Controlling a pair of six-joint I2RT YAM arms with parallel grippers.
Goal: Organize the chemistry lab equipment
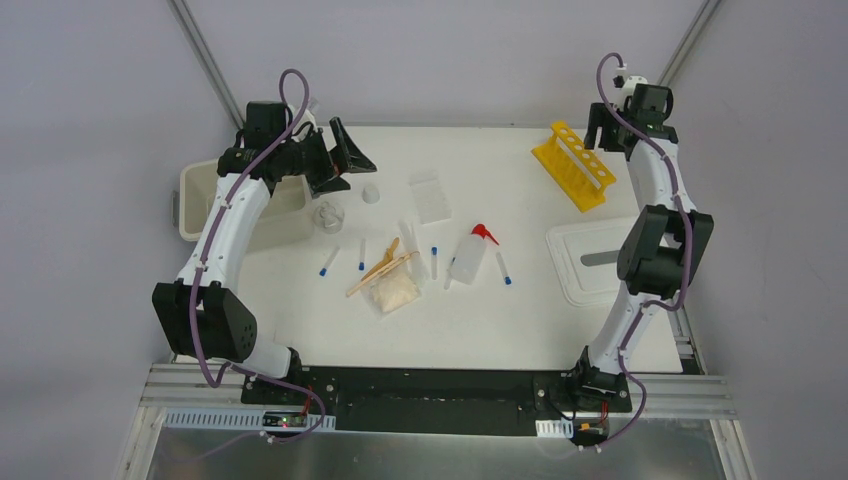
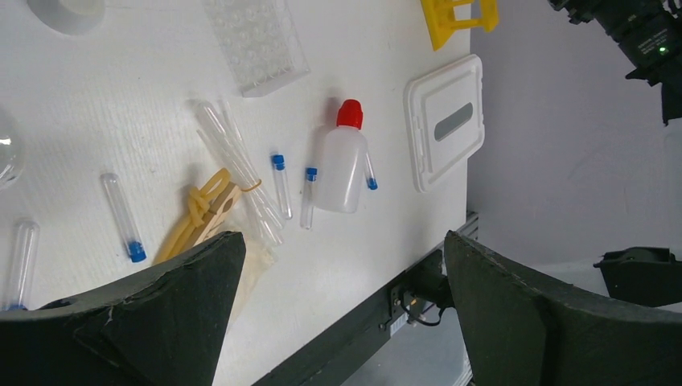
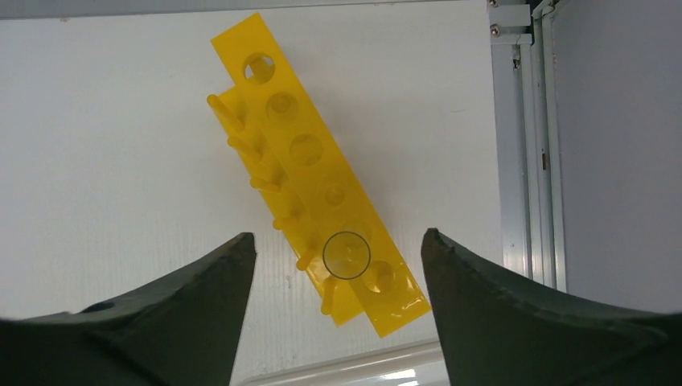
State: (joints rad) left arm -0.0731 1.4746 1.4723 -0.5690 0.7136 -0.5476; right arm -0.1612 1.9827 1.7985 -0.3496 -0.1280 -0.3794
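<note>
The yellow tube rack point(image 3: 314, 173) lies at the table's far right, and a clear tube point(image 3: 347, 255) stands in one of its holes, seen end-on. My right gripper point(image 3: 338, 236) hovers open above it, its fingers well clear of the tube. Mid-table lie the squeeze bottle point(image 1: 470, 255) with its red nozzle, blue-capped tubes point(image 1: 327, 262) point(image 1: 434, 262) point(image 1: 503, 270), wooden sticks point(image 1: 380, 268) and the beige packet point(image 1: 393, 292). A clear beaker point(image 1: 330, 213) sits left of them. My left gripper point(image 1: 345, 155) is open and empty at the far left, above the table.
A cream bin point(image 1: 200, 200) stands at the left edge under the left arm. Its white lid point(image 1: 590, 262) lies at the right, near the right arm. A clear well plate point(image 1: 432, 197) and a small white cone point(image 1: 371, 192) sit at the back middle.
</note>
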